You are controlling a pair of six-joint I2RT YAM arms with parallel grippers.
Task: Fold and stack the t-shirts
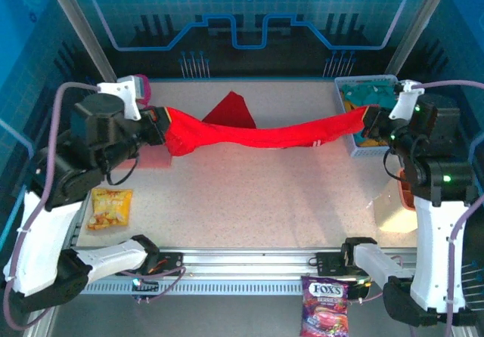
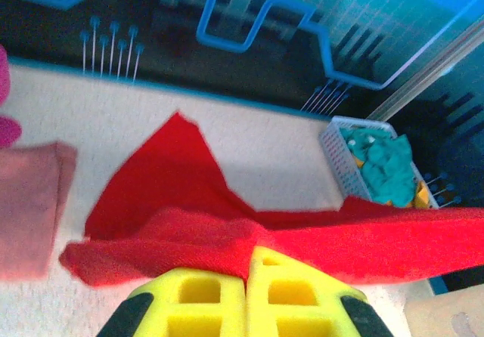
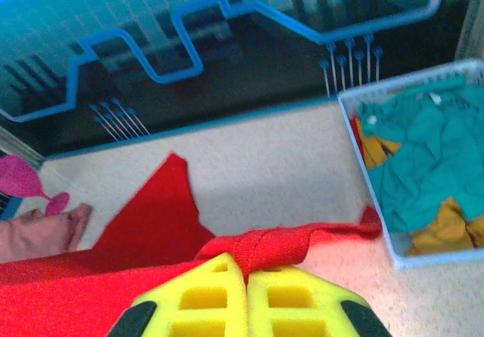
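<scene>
Stretching the red t-shirt (image 1: 257,134) is the step in hand. The left gripper (image 1: 161,118) and right gripper (image 1: 368,118) are each clenched on one end. The cloth is taut over the far half of the table (image 1: 249,201), with one corner trailing on the far side. Judged next move: lower both ends level, lay it flat, then fold. Open room lies near-centre. Constraints: basket (image 1: 367,79) far right, salmon-pink t-shirt (image 2: 30,201) far left, snack packet (image 1: 110,207) near left.
</scene>
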